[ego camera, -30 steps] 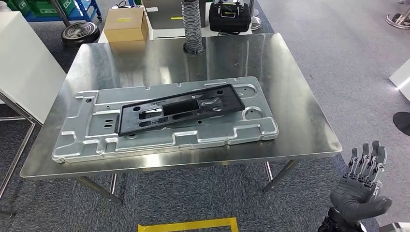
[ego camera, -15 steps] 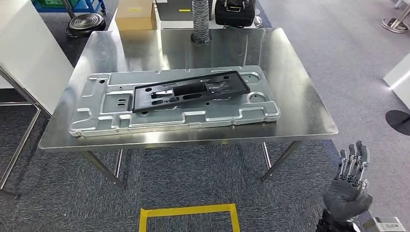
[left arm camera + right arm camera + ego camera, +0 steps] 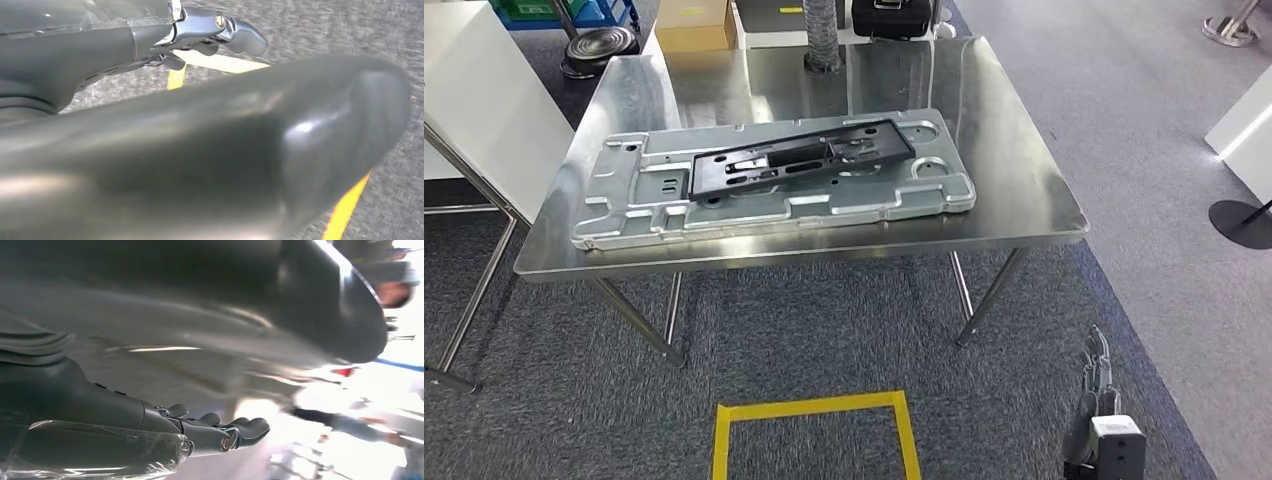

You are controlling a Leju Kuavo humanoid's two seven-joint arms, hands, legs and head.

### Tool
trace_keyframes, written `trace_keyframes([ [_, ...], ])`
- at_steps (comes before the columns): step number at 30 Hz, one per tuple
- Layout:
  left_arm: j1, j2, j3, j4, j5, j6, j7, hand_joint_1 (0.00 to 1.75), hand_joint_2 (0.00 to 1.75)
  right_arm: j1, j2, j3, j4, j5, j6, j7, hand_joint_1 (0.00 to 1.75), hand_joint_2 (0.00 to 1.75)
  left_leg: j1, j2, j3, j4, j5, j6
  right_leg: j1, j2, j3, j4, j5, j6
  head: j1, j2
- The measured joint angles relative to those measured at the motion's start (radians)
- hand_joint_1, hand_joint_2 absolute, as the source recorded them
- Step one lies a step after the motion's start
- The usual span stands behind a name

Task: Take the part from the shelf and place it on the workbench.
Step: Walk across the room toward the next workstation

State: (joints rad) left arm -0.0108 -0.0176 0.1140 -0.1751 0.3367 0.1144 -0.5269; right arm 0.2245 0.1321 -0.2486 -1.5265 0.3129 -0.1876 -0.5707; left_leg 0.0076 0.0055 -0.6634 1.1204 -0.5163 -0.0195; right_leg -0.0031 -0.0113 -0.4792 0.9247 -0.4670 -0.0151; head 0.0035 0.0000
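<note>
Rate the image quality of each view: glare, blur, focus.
Head view: sharp, with glare and reflections on the steel table; the black part on the metal panel reads clearly. Left wrist view: the hand is out of focus, carpet sharper. Right wrist view: the hand is blurred, background overexposed.

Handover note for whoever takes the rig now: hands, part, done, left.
Right hand: hangs low beside the body, fingers extended, holding nothing.
Left hand: empty, over carpet with yellow floor tape.
Black part: lies flat on the large silver panel, which rests on the steel workbench.
Done: part appears placed on the bench.
Left: seemingly nothing; confirm the seating.
</note>
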Motion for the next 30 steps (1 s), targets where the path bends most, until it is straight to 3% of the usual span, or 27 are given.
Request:
trace_keyframes([
  [1,0.001,-0.001,0.002,0.000,-0.001,0.001,0.000,0.00,0.00,-0.002,0.003,-0.013,0.035,0.023,-0.011,0.009,0.00,0.00,0.001,0.000,-0.013,0.067,-0.045,-0.003,0.001,0.000,-0.017,0.002,0.013,-0.001,-0.002,0.000],
  [2,0.001,-0.001,0.004,0.000,-0.002,0.002,-0.001,0.00,0.00,-0.007,0.006,-0.029,0.079,0.048,-0.024,0.014,0.00,0.00,0.002,0.000,-0.017,0.122,-0.065,-0.006,0.002,-0.001,-0.034,0.006,0.024,0.000,-0.003,0.000],
  [3,0.001,-0.002,0.006,0.000,-0.004,0.003,-0.003,0.00,0.00,-0.014,0.009,-0.052,0.136,0.075,-0.040,0.010,0.00,0.00,0.002,0.000,-0.010,0.154,-0.059,-0.007,0.002,-0.002,-0.052,0.011,0.034,0.002,-0.003,0.000],
  [4,0.002,-0.002,0.008,0.000,-0.006,0.003,-0.005,0.00,0.00,-0.024,0.010,-0.083,0.206,0.104,-0.058,-0.008,0.00,0.00,0.002,0.000,0.013,0.152,-0.033,-0.008,0.002,-0.004,-0.071,0.020,0.042,0.005,-0.003,0.000],
  [5,0.002,-0.002,0.010,0.000,-0.008,0.003,-0.007,0.00,0.00,-0.037,0.010,-0.119,0.283,0.135,-0.080,-0.035,0.00,0.00,0.003,0.000,0.054,0.116,-0.002,-0.007,0.001,-0.005,-0.090,0.031,0.049,0.008,-0.003,0.000],
  [6,0.002,-0.003,0.012,0.000,-0.011,0.003,-0.009,0.00,0.00,-0.052,0.009,-0.158,0.368,0.170,-0.107,-0.065,0.00,0.00,0.003,-0.001,0.109,0.050,0.010,-0.005,0.001,-0.006,-0.108,0.044,0.054,0.012,-0.003,0.000],
  [8,0.000,-0.003,0.015,-0.001,-0.015,0.003,-0.013,0.00,0.00,-0.088,0.001,-0.232,0.537,0.240,-0.178,-0.102,0.00,0.00,0.000,-0.003,0.203,-0.088,-0.013,0.004,0.002,-0.006,-0.131,0.067,0.064,0.022,-0.002,0.000],
  [10,0.000,-0.004,0.020,-0.001,-0.016,0.003,-0.016,0.00,0.00,-0.120,-0.017,-0.291,0.706,0.298,-0.252,-0.101,0.00,0.00,-0.005,-0.004,0.229,-0.141,-0.035,0.019,0.003,-0.006,-0.137,0.073,0.077,0.035,-0.002,0.000],
  [12,0.001,-0.007,0.024,-0.001,-0.017,0.002,-0.019,0.00,0.00,-0.140,-0.036,-0.338,0.857,0.333,-0.300,-0.079,0.00,0.00,-0.005,-0.001,0.214,-0.143,-0.016,0.038,-0.001,-0.004,-0.144,0.077,0.075,0.048,-0.005,0.000],
  [13,0.001,-0.008,0.026,-0.001,-0.017,0.002,-0.020,0.00,0.00,-0.147,-0.043,-0.354,0.919,0.348,-0.314,-0.058,0.00,0.00,-0.004,0.001,0.202,-0.145,-0.003,0.047,-0.004,-0.002,-0.154,0.095,0.047,0.055,-0.004,0.000],
  [14,0.001,-0.009,0.028,-0.001,-0.018,0.002,-0.021,0.00,0.00,-0.154,-0.050,-0.364,0.974,0.363,-0.325,-0.034,0.00,0.00,-0.002,0.004,0.188,-0.146,0.011,0.053,-0.006,0.001,-0.169,0.133,0.001,0.061,-0.002,0.000],
  [16,0.003,-0.010,0.031,0.000,-0.020,0.002,-0.024,0.00,0.00,-0.168,-0.060,-0.374,1.068,0.392,-0.339,0.014,0.00,0.00,-0.004,0.007,0.154,-0.145,0.036,0.058,-0.010,0.002,-0.203,0.258,-0.106,0.070,0.003,0.000],
  [17,0.005,-0.011,0.033,0.000,-0.021,0.002,-0.025,0.00,0.00,-0.175,-0.064,-0.376,1.104,0.402,-0.342,0.034,0.00,0.00,-0.004,0.008,0.137,-0.143,0.049,0.058,-0.011,0.002,-0.212,0.319,-0.133,0.073,0.003,0.000],
  [18,0.006,-0.011,0.034,0.000,-0.022,0.002,-0.026,0.00,0.00,-0.181,-0.066,-0.378,1.136,0.409,-0.342,0.053,0.00,0.00,-0.005,0.008,0.118,-0.141,0.061,0.057,-0.011,0.002,-0.208,0.358,-0.133,0.075,0.003,0.000],
  [19,0.006,-0.011,0.035,0.000,-0.022,0.002,-0.026,0.00,0.00,-0.187,-0.067,-0.379,1.163,0.415,-0.341,0.070,0.00,0.00,-0.005,0.008,0.100,-0.137,0.073,0.055,-0.012,0.002,-0.188,0.364,-0.112,0.075,0.003,0.000],
  [20,0.006,-0.011,0.035,0.000,-0.023,0.003,-0.027,0.00,0.00,-0.193,-0.069,-0.380,1.185,0.420,-0.340,0.083,0.00,0.00,-0.005,0.008,0.082,-0.133,0.084,0.053,-0.012,0.002,-0.148,0.331,-0.082,0.073,0.003,0.000],
  [21,0.006,-0.011,0.036,0.000,-0.023,0.003,-0.027,0.00,0.00,-0.199,-0.070,-0.380,1.203,0.425,-0.338,0.095,0.00,0.00,-0.005,0.008,0.068,-0.129,0.095,0.050,-0.012,0.003,-0.092,0.266,-0.060,0.069,0.003,0.000],
  [22,0.006,-0.011,0.036,-0.001,-0.024,0.003,-0.028,0.00,0.00,-0.205,-0.072,-0.380,1.217,0.429,-0.336,0.104,0.00,0.00,-0.006,0.007,0.057,-0.125,0.104,0.046,-0.010,0.004,-0.027,0.180,-0.056,0.064,0.004,0.000],
  [23,0.005,-0.012,0.036,-0.001,-0.024,0.004,-0.029,0.00,0.00,-0.210,-0.073,-0.380,1.229,0.433,-0.332,0.110,0.00,0.00,-0.008,0.007,0.048,-0.122,0.114,0.041,-0.007,0.005,0.028,0.101,-0.065,0.057,0.003,0.000],
  [24,0.005,-0.012,0.036,-0.001,-0.025,0.004,-0.029,0.00,0.00,-0.215,-0.074,-0.380,1.241,0.437,-0.327,0.117,0.00,0.00,-0.008,0.008,0.044,-0.121,0.124,0.036,-0.004,0.005,0.063,0.046,-0.077,0.050,0.003,0.000],
  [25,0.006,-0.012,0.036,-0.001,-0.026,0.004,-0.030,0.00,0.00,-0.219,-0.075,-0.380,1.251,0.441,-0.320,0.124,0.00,0.00,-0.008,0.009,0.041,-0.123,0.134,0.029,0.000,0.005,0.078,0.017,-0.083,0.042,0.002,0.000],
  [27,0.009,-0.011,0.036,-0.001,-0.029,0.004,-0.030,0.00,0.00,-0.223,-0.075,-0.380,1.272,0.448,-0.305,0.141,0.00,0.00,-0.005,0.008,0.035,-0.125,0.144,0.017,0.001,0.002,0.066,0.009,-0.067,0.025,0.001,0.000],
  [28,0.009,-0.011,0.036,0.000,-0.030,0.004,-0.031,0.00,0.00,-0.225,-0.075,-0.380,1.281,0.451,-0.298,0.152,0.00,0.00,-0.004,0.006,0.028,-0.111,0.122,0.012,0.000,-0.001,0.056,0.007,-0.054,0.016,-0.001,0.000],
  [30,0.012,-0.012,0.036,0.000,-0.033,0.002,-0.031,0.00,0.00,-0.227,-0.075,-0.380,1.294,0.457,-0.286,0.176,0.00,0.00,0.000,0.003,0.002,-0.024,0.024,0.007,0.000,-0.005,0.027,0.006,-0.027,0.002,-0.005,0.000],
])
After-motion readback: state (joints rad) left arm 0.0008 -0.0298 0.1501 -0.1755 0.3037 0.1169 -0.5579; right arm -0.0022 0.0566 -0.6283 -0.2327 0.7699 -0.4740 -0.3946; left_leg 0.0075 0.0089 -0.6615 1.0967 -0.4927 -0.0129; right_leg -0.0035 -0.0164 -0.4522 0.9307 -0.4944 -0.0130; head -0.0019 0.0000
